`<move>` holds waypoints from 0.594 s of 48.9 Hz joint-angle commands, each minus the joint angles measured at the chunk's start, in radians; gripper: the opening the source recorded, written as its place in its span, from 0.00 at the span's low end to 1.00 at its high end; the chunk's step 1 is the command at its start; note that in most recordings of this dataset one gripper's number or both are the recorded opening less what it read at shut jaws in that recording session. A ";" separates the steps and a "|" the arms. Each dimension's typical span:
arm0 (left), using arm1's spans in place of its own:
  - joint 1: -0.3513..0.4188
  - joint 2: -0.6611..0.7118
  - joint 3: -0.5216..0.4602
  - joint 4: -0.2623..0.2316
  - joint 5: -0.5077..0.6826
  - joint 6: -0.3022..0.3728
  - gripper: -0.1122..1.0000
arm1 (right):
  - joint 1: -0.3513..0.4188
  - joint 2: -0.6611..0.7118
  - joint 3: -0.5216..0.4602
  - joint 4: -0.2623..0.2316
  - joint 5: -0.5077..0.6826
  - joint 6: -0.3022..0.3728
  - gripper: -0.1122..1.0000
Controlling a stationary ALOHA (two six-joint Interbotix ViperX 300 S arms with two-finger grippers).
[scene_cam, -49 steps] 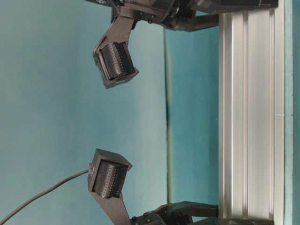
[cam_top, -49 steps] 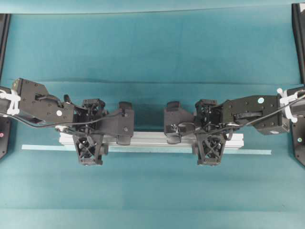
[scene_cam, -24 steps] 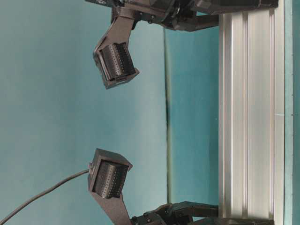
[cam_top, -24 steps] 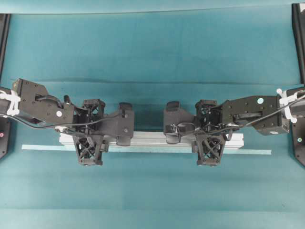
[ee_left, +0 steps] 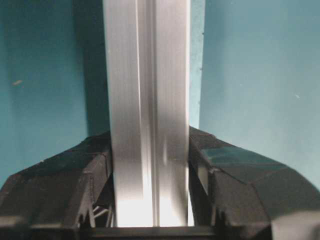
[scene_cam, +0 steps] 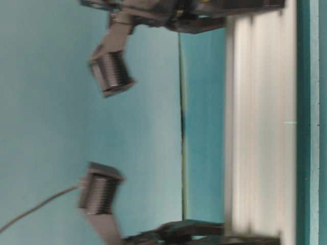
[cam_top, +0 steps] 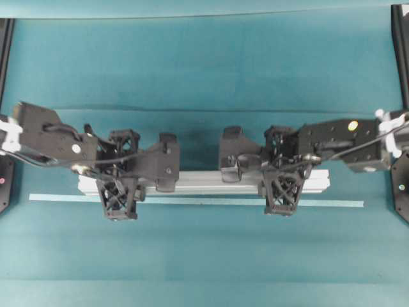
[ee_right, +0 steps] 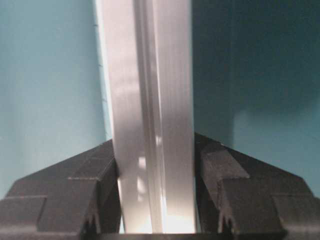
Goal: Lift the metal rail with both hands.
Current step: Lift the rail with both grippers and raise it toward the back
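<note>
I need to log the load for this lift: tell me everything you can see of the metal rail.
The metal rail is a long, straight, silver bar with lengthwise grooves, like extruded aluminium. It is held level just above the teal table, beside a thin pale strip. The left gripper and right gripper each clamp it near an end, fingers on both sides.

My work surface is a teal cloth-covered table (cam_top: 204,64), with a thin pale tape strip (cam_top: 332,204) lying flat along its near half.

The left hand (cam_top: 119,185) and right hand (cam_top: 281,181) each clamp the metal rail (cam_top: 204,182), above the table's (cam_top: 204,64) tape strip (cam_top: 192,202).
</note>
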 commanded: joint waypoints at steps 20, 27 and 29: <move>-0.002 -0.166 -0.114 0.002 0.219 -0.002 0.42 | -0.015 -0.114 -0.172 0.000 0.258 0.012 0.45; 0.000 -0.198 -0.155 0.002 0.301 0.003 0.42 | -0.026 -0.132 -0.252 0.002 0.370 0.012 0.45; 0.002 -0.206 -0.167 0.002 0.327 0.003 0.42 | -0.028 -0.132 -0.275 0.002 0.394 0.012 0.45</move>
